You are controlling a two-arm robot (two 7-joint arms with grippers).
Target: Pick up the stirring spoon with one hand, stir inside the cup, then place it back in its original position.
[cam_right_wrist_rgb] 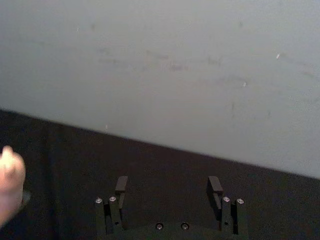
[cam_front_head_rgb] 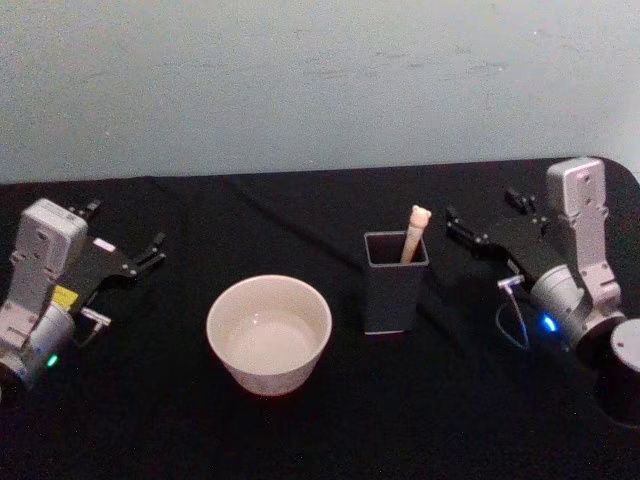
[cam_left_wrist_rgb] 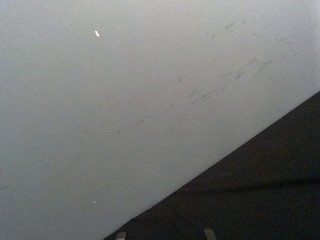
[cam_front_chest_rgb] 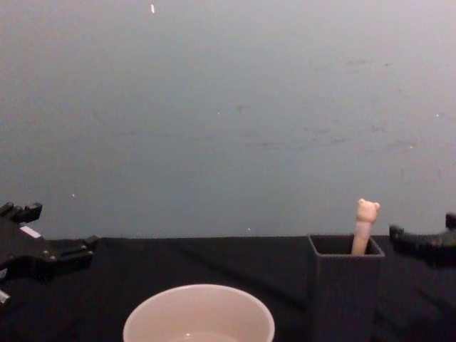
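Observation:
The stirring spoon stands in the tall dark square holder, with only its beige bear-topped handle showing above the rim; the bowl is hidden inside. The cream cup sits to the holder's left, and its inside looks pale. My right gripper hovers open just right of the holder, holding nothing. In the right wrist view its fingers stand wide apart, with a blurred beige shape, likely the spoon top, at the edge. My left gripper rests open at the table's far left, well away from the cup.
A black cloth covers the table, and a plain grey wall stands right behind it. Open cloth lies in front of the cup and holder and between them and each arm.

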